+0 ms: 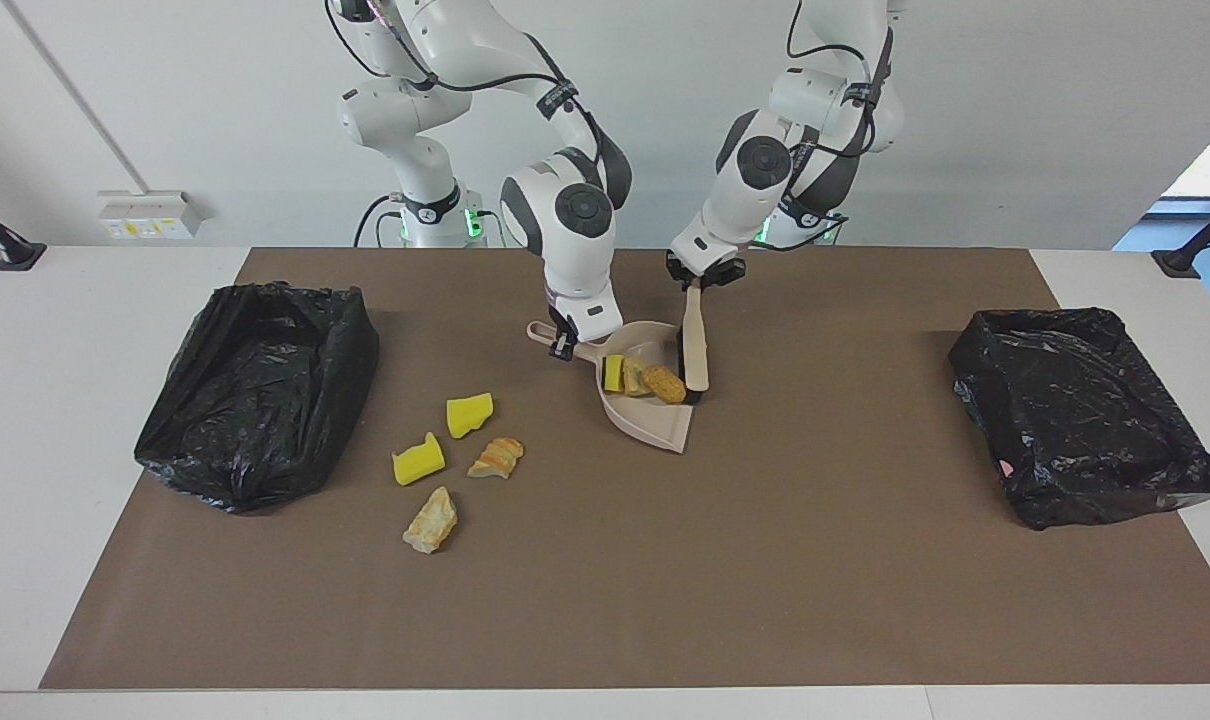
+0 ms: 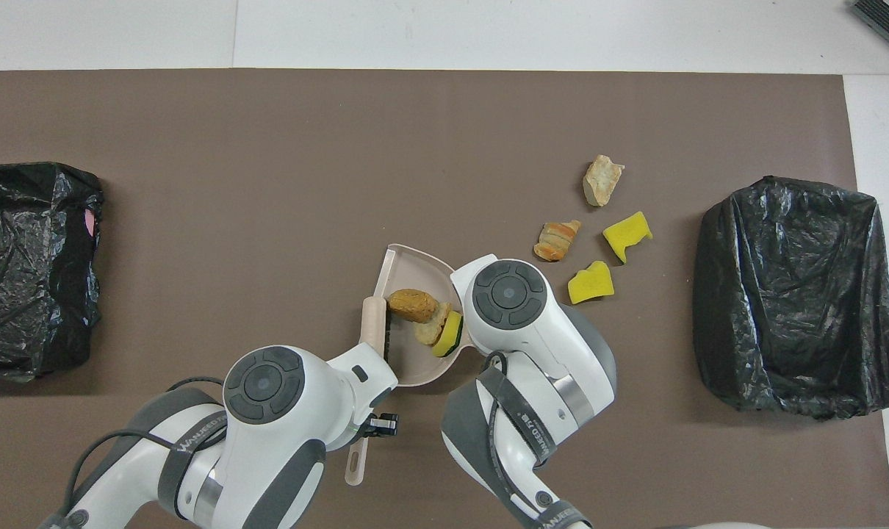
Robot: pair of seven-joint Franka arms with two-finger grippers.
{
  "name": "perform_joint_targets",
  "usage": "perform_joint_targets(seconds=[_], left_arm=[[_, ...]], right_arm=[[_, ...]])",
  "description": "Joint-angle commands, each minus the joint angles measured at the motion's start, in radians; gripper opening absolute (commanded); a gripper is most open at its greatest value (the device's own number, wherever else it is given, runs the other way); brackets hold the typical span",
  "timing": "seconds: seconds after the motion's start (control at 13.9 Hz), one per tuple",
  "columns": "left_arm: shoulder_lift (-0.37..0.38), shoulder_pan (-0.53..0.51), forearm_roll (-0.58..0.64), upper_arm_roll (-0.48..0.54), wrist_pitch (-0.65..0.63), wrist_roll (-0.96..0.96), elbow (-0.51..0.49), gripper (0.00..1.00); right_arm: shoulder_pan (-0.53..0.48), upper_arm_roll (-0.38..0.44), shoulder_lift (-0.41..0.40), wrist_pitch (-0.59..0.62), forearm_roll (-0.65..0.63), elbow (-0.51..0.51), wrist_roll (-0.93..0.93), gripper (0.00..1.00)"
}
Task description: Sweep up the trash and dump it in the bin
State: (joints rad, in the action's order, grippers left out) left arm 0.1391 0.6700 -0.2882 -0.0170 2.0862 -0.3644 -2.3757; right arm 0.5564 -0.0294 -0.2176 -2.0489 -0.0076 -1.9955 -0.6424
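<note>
My right gripper (image 1: 563, 343) is shut on the handle of the beige dustpan (image 1: 657, 424), which rests on the mat; in the overhead view the arm's wrist hides the hand. My left gripper (image 1: 704, 274) is shut on the handle of the beige brush (image 1: 697, 342), whose black bristles stand at the pan's mouth. In the pan (image 2: 404, 365) lie a tan-orange lump (image 1: 664, 383) against the bristles, a paler lump (image 1: 633, 377) and a yellow sponge chunk (image 1: 614, 374). More trash lies on the mat toward the right arm's end: two yellow chunks (image 1: 469, 414) (image 1: 418, 459) and two bread-like lumps (image 1: 496, 457) (image 1: 431, 520).
A bin lined with a black bag (image 1: 255, 390) stands at the right arm's end of the brown mat. A second one (image 1: 1080, 410) stands at the left arm's end. The mat's edge runs farther from the robots than the loose scraps.
</note>
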Motion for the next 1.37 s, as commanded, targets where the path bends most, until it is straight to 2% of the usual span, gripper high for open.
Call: perform_joint_targets(seconds=[0.0,0.29,0.58,0.79,1.01,1.3], left_arm=[[-0.026,0.019,-0.017,0.020,-0.012,0.024,0.036,0.00],[0.003,0.000,0.009,0.031,-0.125,0.015,0.046,0.00],[0.089,-0.053,0.060,0.028,-0.215,-0.045,0.047,0.00],[0.148,-0.037,0.099,0.016,-0.241,-0.131,0.017,0.00],[0.213,-0.029,0.100,-0.059,-0.221,-0.177,-0.049,0.00],[0.227,-0.004,0.099,-0.211,-0.181,-0.344,-0.095,0.00]], right_arm=[[-0.012,-0.007,0.021,-0.019,-0.012,-0.036,-0.011,0.00],[-0.012,-0.007,0.021,-0.019,-0.012,-0.034,-0.011,0.00],[-0.015,-0.007,0.020,-0.014,-0.011,-0.023,-0.008,0.00],[-0.067,-0.006,0.066,0.004,-0.009,-0.011,-0.010,0.00],[-0.148,-0.004,0.138,0.055,-0.009,-0.002,-0.057,0.00],[-0.283,0.003,0.175,0.173,-0.008,0.110,-0.120,0.00]])
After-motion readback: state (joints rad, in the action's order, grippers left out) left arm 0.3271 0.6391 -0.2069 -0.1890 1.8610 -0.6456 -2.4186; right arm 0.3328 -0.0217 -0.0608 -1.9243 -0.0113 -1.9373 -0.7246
